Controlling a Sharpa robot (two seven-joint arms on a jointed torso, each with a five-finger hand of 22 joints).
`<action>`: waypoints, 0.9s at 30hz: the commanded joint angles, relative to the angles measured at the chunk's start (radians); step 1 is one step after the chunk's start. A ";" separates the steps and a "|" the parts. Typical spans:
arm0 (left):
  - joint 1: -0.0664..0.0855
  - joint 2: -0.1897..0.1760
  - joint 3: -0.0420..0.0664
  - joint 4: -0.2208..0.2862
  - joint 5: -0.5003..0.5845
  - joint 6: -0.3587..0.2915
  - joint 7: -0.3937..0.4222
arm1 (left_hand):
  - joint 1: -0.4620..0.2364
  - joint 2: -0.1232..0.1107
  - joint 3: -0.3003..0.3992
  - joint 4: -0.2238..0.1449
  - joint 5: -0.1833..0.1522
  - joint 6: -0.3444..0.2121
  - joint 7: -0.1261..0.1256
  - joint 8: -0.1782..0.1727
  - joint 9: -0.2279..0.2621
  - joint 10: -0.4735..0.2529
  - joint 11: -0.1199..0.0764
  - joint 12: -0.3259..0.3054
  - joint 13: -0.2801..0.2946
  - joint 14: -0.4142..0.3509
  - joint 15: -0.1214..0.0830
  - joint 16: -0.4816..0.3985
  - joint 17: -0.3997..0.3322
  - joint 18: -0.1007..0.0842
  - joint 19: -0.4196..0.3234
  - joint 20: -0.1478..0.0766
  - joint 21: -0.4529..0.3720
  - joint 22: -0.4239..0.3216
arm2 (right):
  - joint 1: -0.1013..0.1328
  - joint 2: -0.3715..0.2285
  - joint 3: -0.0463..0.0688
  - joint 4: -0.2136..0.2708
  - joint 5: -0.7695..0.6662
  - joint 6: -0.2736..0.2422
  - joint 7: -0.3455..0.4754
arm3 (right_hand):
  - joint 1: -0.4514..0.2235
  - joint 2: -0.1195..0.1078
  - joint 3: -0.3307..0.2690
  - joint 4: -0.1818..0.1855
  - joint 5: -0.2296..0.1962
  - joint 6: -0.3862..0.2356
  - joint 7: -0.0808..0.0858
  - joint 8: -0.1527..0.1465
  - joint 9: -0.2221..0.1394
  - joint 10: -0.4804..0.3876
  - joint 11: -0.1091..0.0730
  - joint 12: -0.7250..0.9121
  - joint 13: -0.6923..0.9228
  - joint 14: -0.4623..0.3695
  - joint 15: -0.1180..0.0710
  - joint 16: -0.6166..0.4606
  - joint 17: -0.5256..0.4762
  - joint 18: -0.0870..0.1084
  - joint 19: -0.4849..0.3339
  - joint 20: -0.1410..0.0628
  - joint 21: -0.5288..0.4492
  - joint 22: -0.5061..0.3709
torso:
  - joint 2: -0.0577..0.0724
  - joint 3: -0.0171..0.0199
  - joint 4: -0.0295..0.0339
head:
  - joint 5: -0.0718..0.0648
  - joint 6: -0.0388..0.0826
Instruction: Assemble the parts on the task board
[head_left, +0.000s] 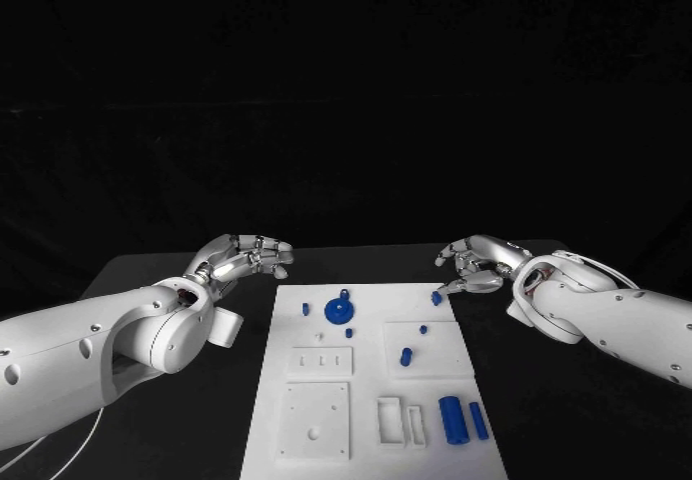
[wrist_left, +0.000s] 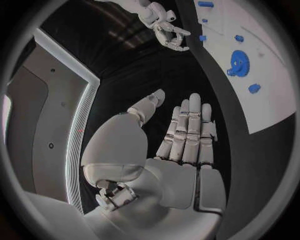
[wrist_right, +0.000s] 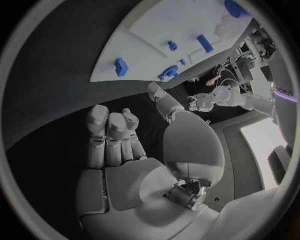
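Two blue cylinders (head_left: 462, 419) are seen lying side by side at the near right of the task board (head_left: 375, 455). A small blue peg (head_left: 407, 354) is set in a raised white block farther up, right of centre. Beyond it, a blue gear (head_left: 340, 307) is found near the board's far edge, with a small blue piece (head_left: 304, 309) just to its left. Another blue piece (head_left: 436, 297) stands at the far right corner.

The left hand (head_left: 247, 257) is held over the black table (head_left: 577, 420) beyond the board's far left corner, fingers loosely apart, nothing grasped. The right hand (head_left: 472, 266) is poised just beside the corner piece, fingers curled; whether it is touched cannot be told.
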 joint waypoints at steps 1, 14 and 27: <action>0.001 0.002 0.001 0.001 -0.002 0.008 0.012 | 0.001 0.001 -0.001 -0.001 -0.002 -0.002 0.003 -0.005 0.001 0.002 0.002 -0.006 0.000 -0.004 0.002 0.006 0.001 0.001 0.005 0.001 -0.005 0.001 | -0.004 0.009 0.000 -0.024 0.037 0.057 0.056 | 0.014 0.004 -0.008 0.000 0.005 0.027 0.017 -0.003 -0.001 -0.005 -0.003 0.002 -0.002 -0.010 -0.002 -0.007 0.001 0.084 -0.008 0.001 -0.004 0.012 | 0.001 0.0001 0.0014 | -0.007 0.000; 0.001 0.004 0.001 -0.002 -0.002 0.010 0.011 | 0.001 0.001 -0.001 -0.001 -0.003 -0.002 0.003 -0.006 0.001 0.001 0.002 -0.006 0.000 -0.004 0.002 0.006 0.001 0.001 0.005 0.000 -0.005 0.001 | -0.027 0.046 0.000 -0.118 0.057 0.105 0.069 | 0.069 0.029 -0.026 0.000 0.000 0.038 0.000 -0.004 -0.003 -0.009 -0.019 0.001 -0.004 -0.012 -0.016 -0.011 0.002 0.084 -0.016 0.009 -0.006 0.014 | 0.001 -0.0007 0.0038 | -0.006 -0.005; 0.001 0.004 0.001 -0.002 -0.004 0.010 0.010 | 0.002 0.001 -0.001 -0.002 -0.002 -0.002 0.003 -0.006 0.001 0.001 0.002 -0.007 0.000 -0.004 0.002 0.006 0.001 0.001 0.005 0.000 -0.006 0.002 | -0.048 0.065 0.000 -0.139 0.062 0.134 0.073 | 0.085 0.051 -0.032 0.001 0.041 0.038 -0.014 -0.008 -0.007 -0.017 -0.032 -0.002 -0.006 -0.016 -0.029 -0.018 0.003 0.084 -0.024 0.015 -0.008 0.015 | 0.000 -0.0023 0.0035 | -0.005 -0.011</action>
